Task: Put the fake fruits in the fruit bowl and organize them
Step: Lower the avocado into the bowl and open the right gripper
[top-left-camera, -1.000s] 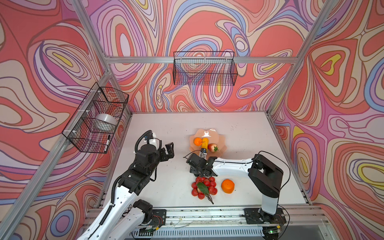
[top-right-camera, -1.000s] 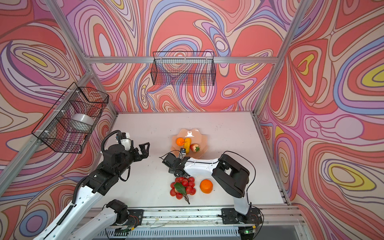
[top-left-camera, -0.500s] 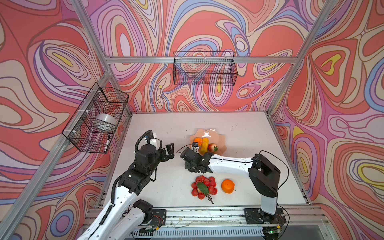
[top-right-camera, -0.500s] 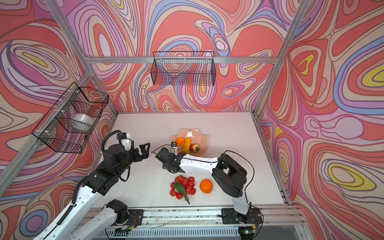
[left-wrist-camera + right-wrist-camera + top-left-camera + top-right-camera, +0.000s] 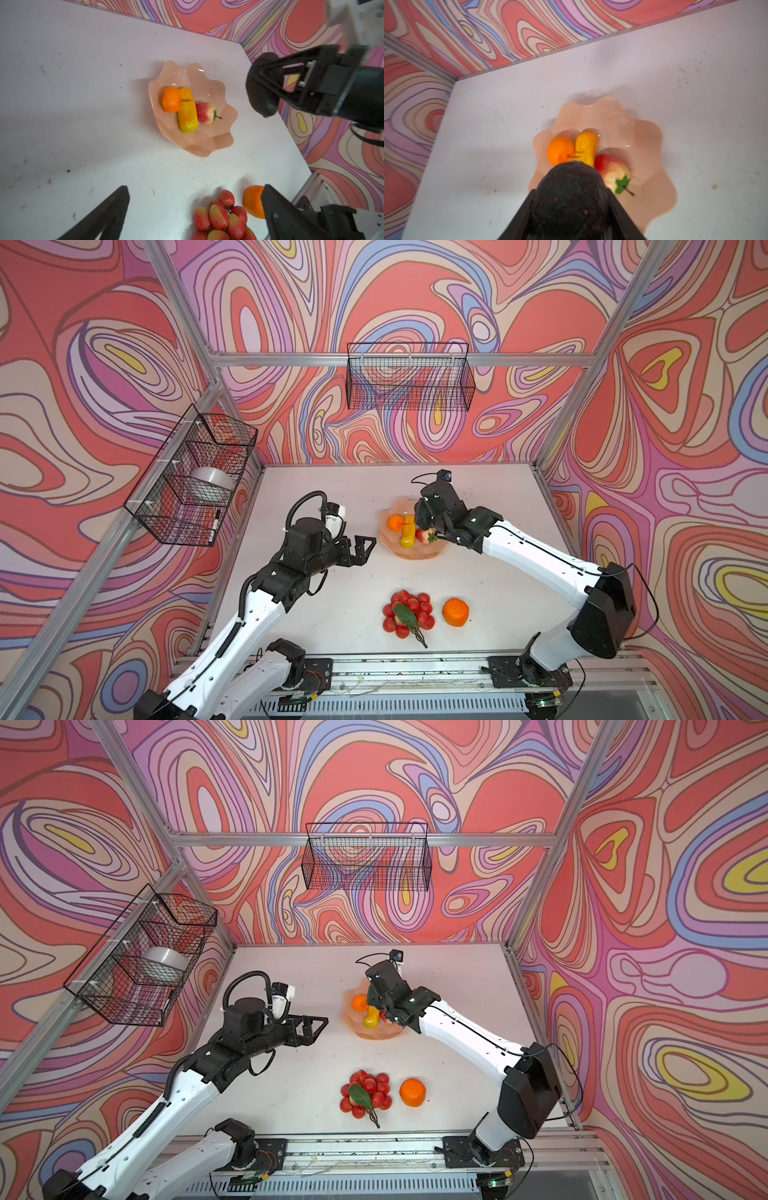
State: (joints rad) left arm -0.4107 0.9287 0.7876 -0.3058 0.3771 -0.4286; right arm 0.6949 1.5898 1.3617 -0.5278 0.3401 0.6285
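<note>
Directly beneath right gripper (image 5: 423,521): fruit bowl (image 5: 207,143) sitting on table (image 5: 332,489). Left gripper (image 5: 368,549) hovering beside bowl, jaws spread wide, gripping nothing. Berry cluster (image 5: 407,614) and larger orange (image 5: 455,612) lying well apart from both grippers. Right gripper clamping dark avocado (image 5: 571,199) over bowl. Gourd fruit (image 5: 408,536), strawberry (image 5: 424,536) and tangerine (image 5: 395,522) lying just below it, touching.

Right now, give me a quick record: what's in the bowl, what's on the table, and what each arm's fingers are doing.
Bowl: tangerine, gourd, strawberry inside
Table: berries and orange, near the front edge
Right fingers: shut on avocado, raised, about over the bowl
Left fingers: open, empty, left of the bowl
</note>
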